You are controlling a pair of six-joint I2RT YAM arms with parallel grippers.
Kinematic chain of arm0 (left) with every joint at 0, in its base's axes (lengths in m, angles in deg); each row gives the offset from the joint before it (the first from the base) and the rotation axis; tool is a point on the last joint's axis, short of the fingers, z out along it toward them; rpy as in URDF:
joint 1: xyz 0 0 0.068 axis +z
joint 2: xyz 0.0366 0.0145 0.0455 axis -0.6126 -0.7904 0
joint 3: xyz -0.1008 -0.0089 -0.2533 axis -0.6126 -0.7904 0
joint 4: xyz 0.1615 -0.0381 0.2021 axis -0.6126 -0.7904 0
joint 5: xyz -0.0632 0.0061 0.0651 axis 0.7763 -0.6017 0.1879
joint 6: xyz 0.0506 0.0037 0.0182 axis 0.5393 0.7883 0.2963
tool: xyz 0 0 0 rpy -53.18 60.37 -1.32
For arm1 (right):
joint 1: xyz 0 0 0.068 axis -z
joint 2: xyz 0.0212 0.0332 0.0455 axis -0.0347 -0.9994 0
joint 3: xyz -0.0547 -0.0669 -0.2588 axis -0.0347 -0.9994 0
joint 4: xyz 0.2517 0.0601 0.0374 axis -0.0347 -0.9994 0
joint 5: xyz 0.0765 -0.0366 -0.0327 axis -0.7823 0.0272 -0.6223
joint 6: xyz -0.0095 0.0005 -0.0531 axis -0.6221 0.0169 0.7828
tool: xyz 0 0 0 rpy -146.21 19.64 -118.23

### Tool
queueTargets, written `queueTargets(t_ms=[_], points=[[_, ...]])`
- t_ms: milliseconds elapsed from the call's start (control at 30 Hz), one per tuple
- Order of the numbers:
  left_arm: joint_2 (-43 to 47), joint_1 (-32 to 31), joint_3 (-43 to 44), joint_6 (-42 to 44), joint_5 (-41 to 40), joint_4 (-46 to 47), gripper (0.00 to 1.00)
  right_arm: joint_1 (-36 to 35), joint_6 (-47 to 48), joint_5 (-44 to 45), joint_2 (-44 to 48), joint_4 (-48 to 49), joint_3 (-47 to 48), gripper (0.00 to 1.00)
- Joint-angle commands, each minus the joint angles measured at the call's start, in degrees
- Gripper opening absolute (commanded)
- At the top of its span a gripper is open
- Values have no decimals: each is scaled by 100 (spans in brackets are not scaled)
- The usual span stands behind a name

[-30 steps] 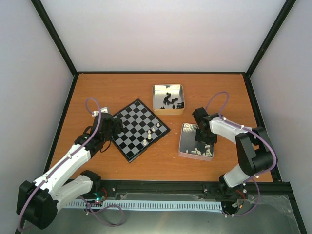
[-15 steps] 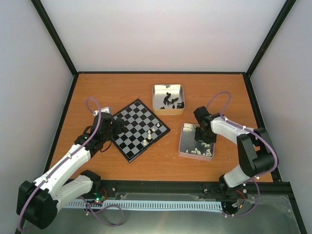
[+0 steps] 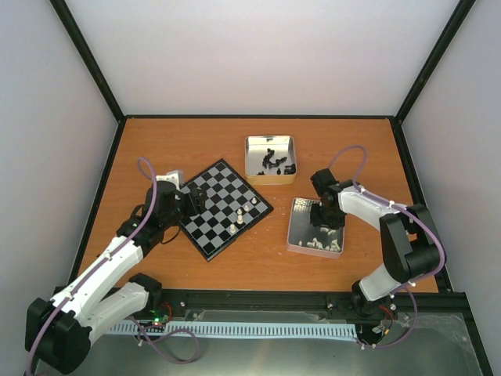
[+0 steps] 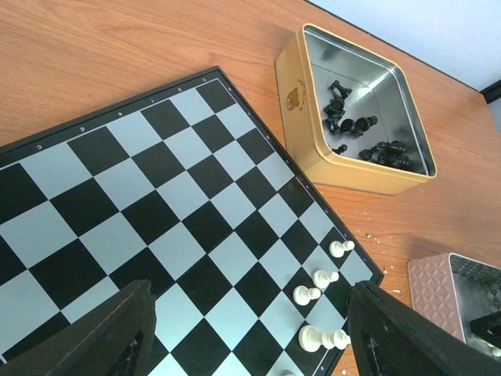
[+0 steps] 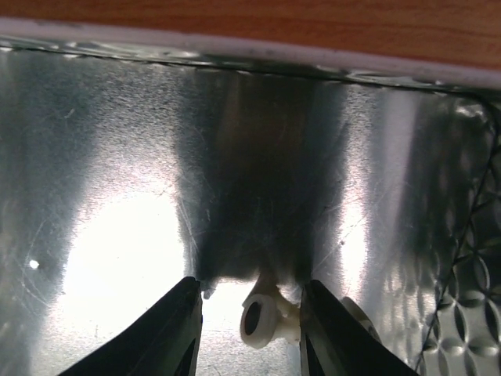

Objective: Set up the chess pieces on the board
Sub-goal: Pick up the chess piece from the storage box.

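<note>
Left gripper (image 3: pixel 192 200): hovers above the left part of the board (image 3: pixel 223 207), fingers wide apart, nothing between them.

Board: lies turned diagonally on the table (image 3: pixel 156 141), left of centre. A few white pieces (image 4: pixel 317 278) stand along its right edge, near one corner.

Gold tin (image 4: pixel 313 141): just beyond the board's far corner, holds loose black pieces (image 4: pixel 356 129).

Pink tin (image 3: pixel 301 223): right of the board, more white pieces lying at its near end.

Right gripper (image 5: pixel 250 313): down inside the pink tin, fingers apart on either side of one white piece (image 5: pixel 262 323) lying on the tin floor, not clamped on it.
</note>
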Motion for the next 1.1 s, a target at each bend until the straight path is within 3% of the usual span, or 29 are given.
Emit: queueTargets(t_ms=[0,167,433,667,800,1067], points=[[11,33,-5,114,105,178,68,50,252,228,-132,-114,37,37],[-60,33,3,145,129,209,68,47,217,101,-168,-108,-46,30],[-59,33,-31,159,117,223,68,48,462,80,-245,-285,-76,37],[-22,33,-84,116,105,234,68,47,212,-87,-192,-151,-212,17],[-51,33,-64,162,168,255,68,47,-42,-161,-214,37,-190,15],[-119,33,-86,504,1438,874,70,59,-1116,-680,582,228,10,13]])
